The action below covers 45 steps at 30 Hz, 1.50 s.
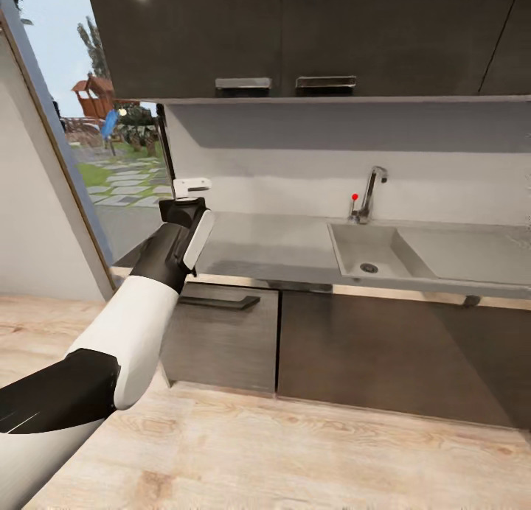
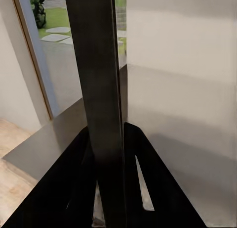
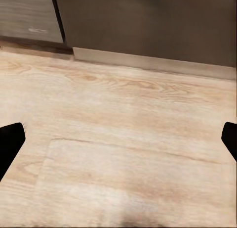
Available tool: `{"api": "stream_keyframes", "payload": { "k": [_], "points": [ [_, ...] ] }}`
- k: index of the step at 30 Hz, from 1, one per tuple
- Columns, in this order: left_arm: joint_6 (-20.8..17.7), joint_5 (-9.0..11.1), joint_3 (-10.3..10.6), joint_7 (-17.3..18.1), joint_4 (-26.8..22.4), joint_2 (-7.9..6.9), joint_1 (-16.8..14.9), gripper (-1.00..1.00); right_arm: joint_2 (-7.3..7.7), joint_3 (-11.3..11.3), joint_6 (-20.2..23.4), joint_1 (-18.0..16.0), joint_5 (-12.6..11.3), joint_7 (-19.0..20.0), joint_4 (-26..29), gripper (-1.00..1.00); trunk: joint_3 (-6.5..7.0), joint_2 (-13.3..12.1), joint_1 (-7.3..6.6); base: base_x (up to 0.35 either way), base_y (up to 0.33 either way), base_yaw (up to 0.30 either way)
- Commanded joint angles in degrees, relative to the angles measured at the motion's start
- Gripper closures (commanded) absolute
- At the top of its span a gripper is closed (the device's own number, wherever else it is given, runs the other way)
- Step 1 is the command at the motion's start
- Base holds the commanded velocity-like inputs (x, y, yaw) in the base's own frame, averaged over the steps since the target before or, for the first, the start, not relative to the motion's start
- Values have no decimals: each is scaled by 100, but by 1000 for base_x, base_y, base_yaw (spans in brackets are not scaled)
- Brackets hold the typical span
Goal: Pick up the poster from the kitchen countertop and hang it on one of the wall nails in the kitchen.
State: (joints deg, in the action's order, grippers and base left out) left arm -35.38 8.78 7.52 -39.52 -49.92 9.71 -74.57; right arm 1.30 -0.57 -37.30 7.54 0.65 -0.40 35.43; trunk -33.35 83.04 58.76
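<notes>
The poster is turned edge-on, so it shows as a thin dark upright strip above the countertop's left end; its picture side is hidden. My left gripper is shut on its near side edge. In the left wrist view the poster is a dark slab rising between the black fingers. The glossy grey kitchen countertop runs left to right below it. My right gripper is open over the wooden floor, its black fingertips wide apart with nothing between them.
An inset sink with a chrome tap lies at the right of the countertop, with a small red-tipped pin beside the tap. Dark wall cabinets hang above, base cabinets stand below. A window opens at the left.
</notes>
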Motion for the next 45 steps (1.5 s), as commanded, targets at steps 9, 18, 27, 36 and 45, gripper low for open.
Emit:
{"api": "stream_keyframes", "payload": {
  "k": [9,18,27,36,45],
  "points": [
    [-21,45,22,-65,-9,-4,-5,100,2,-4,-5,2,5,-4,8,-100,-5,3,-3,-341,0,0],
    [-21,55,22,-57,-20,-4,-5,100,2,-4,0,2,5,-4,8,-100,-5,3,-3,-341,0,0],
    [-42,411,35,133,-169,11,-5,100,0,-4,3,2,7,-4,0,-100,-5,3,-3,-162,0,0],
    [-84,1111,101,784,-541,21,-5,100,2,-4,4,2,13,-4,-1,-100,-5,3,-3,-7,0,0],
    [-152,1174,176,1963,-568,25,-2,100,1,-4,4,2,9,-4,-1,-100,-5,3,-3,0,0,0]
  ]
}}
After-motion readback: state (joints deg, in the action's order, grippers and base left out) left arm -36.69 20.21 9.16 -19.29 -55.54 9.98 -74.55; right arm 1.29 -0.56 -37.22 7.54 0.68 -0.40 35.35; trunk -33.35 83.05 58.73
